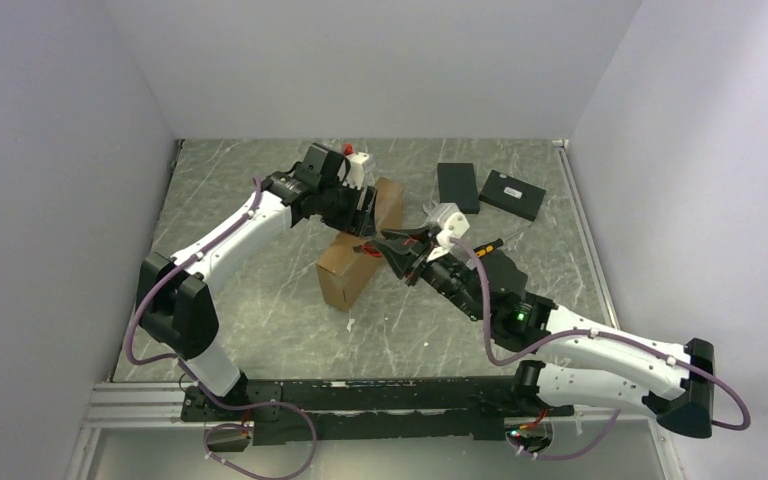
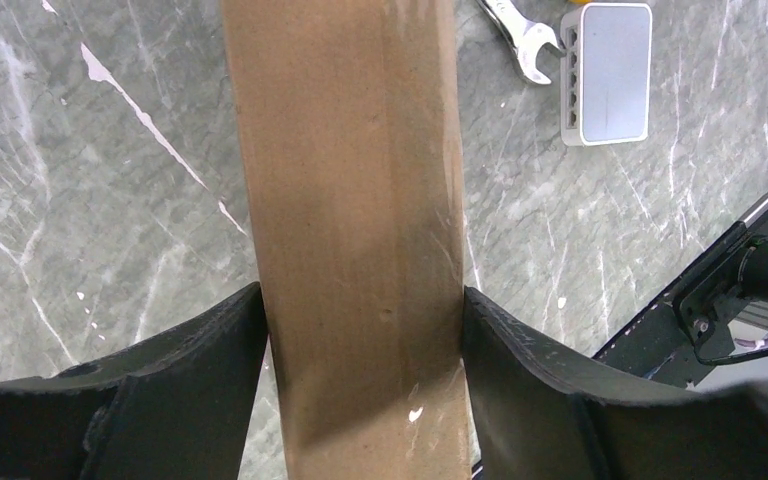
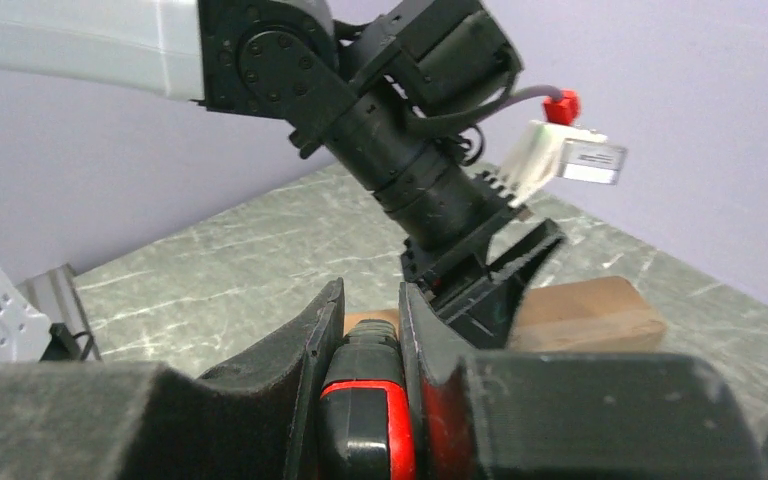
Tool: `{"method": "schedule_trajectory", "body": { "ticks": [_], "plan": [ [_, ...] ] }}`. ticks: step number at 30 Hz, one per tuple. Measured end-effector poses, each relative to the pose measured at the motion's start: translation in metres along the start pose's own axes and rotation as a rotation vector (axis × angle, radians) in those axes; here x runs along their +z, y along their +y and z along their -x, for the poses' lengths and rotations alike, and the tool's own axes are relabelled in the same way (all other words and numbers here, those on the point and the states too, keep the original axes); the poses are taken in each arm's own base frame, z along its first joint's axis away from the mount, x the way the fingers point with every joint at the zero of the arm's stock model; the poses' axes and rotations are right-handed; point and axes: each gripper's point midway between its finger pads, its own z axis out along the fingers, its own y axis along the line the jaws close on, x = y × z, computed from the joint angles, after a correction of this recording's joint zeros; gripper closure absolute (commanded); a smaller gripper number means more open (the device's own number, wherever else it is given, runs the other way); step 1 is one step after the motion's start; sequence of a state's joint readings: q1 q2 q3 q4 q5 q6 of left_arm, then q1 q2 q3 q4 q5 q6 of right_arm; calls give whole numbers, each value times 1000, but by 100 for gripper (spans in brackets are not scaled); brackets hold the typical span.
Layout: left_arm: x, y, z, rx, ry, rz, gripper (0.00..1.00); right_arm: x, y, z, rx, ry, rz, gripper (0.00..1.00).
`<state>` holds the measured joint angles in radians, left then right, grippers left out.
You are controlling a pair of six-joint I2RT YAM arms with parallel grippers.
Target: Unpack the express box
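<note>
While the left gripper (image 2: 360, 310) opens around the express box (image 1: 345, 270) on edge mid-tabletop (image 1: 260, 300), the right gripper (image 3: 370, 320) at its 3 o'clock is closed on a red-and-black tool (image 3: 365, 410). I'd clamp firm and bring the tip in slow.

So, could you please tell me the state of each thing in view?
left gripper: opening around the express box
right gripper: shut on a red-and-black tool
express box: up on edge, not clamped
black boxes: both lying flat, closed
wrench: lying flat, untouched
white network switch: lying flat, untouched
</note>
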<state>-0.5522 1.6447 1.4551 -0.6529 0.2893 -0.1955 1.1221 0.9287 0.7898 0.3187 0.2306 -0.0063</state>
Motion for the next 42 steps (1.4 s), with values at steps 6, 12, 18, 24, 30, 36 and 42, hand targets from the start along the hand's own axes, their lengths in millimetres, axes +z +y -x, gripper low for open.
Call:
{"method": "schedule_trajectory", "body": {
  "ticks": [6, 12, 18, 24, 30, 36, 42],
  "plan": [
    [0, 2, -3, 55, 10, -2, 26, -26, -29, 21, -16, -29, -135, 100],
    [-11, 4, -14, 192, 42, -17, 31, -76, -95, 22, -18, -27, -482, 100],
    [-33, -3, -42, 330, 67, -86, 29, -108, -133, 3, -9, 40, -723, 100],
    [-56, -26, -56, 445, 29, -225, 1, -108, -156, -24, -6, 158, -814, 100],
    [-54, -35, -38, 443, -8, -255, 1, -92, -154, -47, 17, 256, -757, 100],
    [-26, -36, -13, 394, -18, -260, 1, -87, -147, -52, 41, 272, -708, 100],
    [0, -35, -20, 333, 25, -262, 1, -81, -146, -44, 51, 264, -699, 100]
  ]
}}
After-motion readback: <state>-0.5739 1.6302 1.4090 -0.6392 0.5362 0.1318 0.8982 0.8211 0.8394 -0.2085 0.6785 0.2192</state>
